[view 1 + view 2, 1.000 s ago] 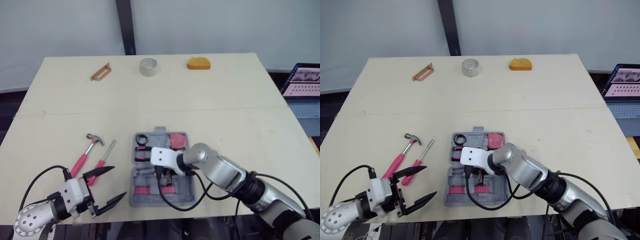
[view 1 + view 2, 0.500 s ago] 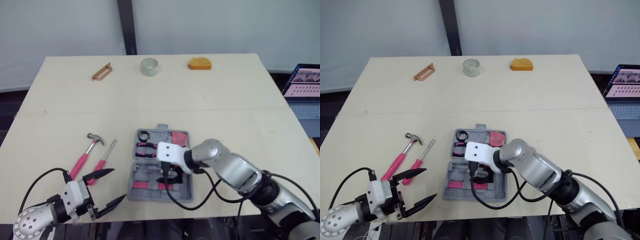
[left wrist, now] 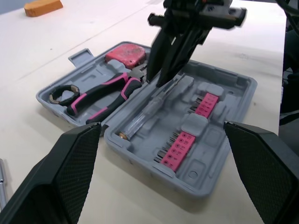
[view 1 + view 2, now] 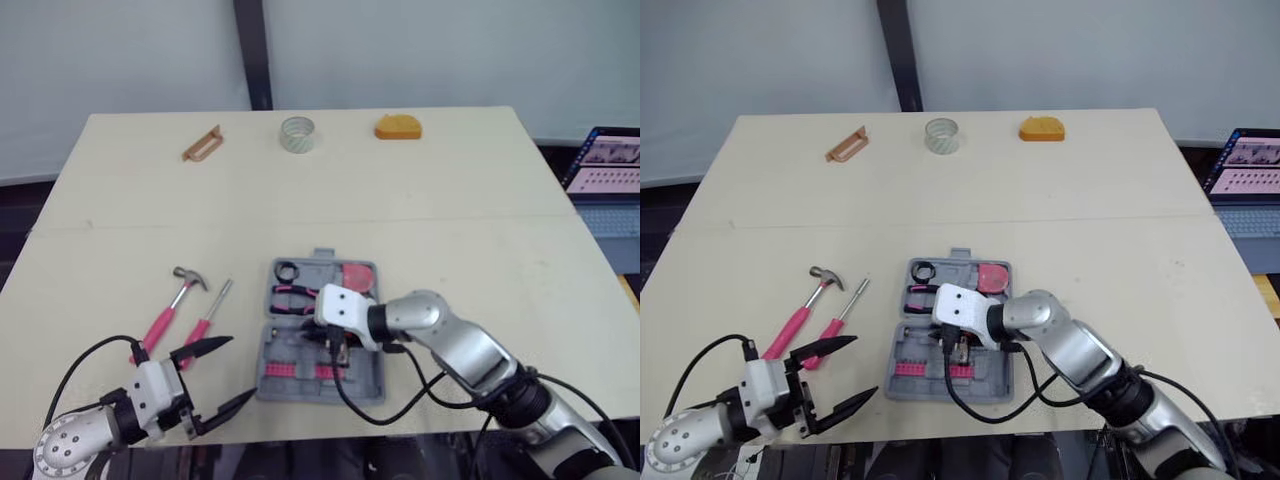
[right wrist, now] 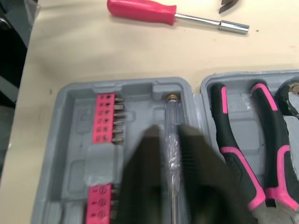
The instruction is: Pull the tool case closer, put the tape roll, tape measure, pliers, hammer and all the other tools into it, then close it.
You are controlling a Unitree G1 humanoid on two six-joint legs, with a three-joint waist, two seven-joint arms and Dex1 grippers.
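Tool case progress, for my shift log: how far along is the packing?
Done: the open tool case sits near the front edge, pliers inside. In hand: right gripper over the clear screwdriver in its slot; left gripper open, empty. Left: hammer, pink screwdriver, then closing the lid.
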